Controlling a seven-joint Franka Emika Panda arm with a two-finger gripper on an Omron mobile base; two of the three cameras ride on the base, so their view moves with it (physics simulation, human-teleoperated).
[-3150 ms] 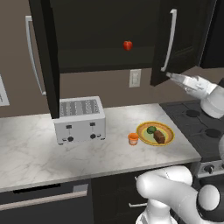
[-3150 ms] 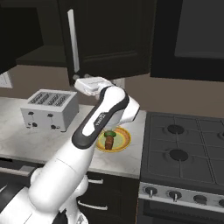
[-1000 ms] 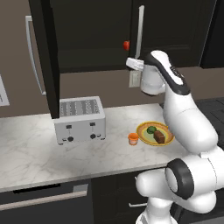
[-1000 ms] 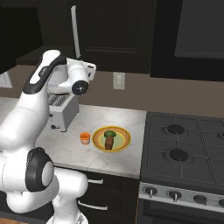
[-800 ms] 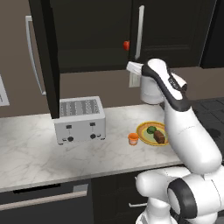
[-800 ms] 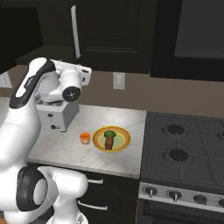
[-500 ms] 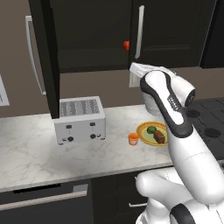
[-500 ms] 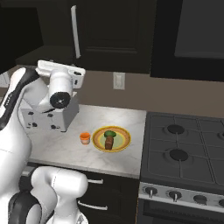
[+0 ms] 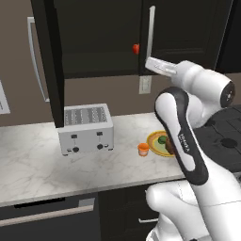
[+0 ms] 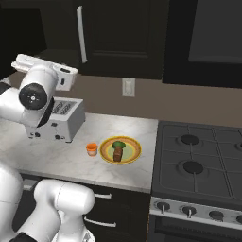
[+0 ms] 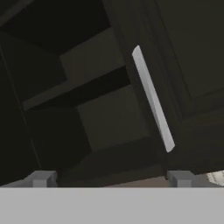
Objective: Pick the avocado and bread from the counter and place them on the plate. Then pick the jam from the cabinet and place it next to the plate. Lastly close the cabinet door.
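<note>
The plate [image 10: 133,151] lies on the counter [image 10: 61,158] with the avocado [image 10: 119,144] and the bread [image 10: 117,154] on it. The jam [image 10: 91,149] stands just left of the plate. From the left base, the plate [image 9: 154,141], avocado [image 9: 162,140] and jam [image 9: 143,148] sit beside my forearm. My gripper [image 11: 110,179] is open and holds nothing. It hangs in front of the cabinet [image 9: 99,37], just below the cabinet door [image 9: 183,28] and its silver handle [image 9: 151,35]. That handle [image 11: 153,98] runs close ahead of the fingertips [image 11: 179,178].
A red round fruit [image 9: 135,48] sits on the cabinet shelf by the door's edge. The left door [image 9: 47,61] stands wide open, edge-on. A toaster [image 9: 87,127] is on the counter's left, and a stove [image 10: 198,165] lies to the right.
The jaws have opened wide. The arm's elbow has swung down and round, and the hand has drawn a little back from the door handle. The door and counter things have not moved.
</note>
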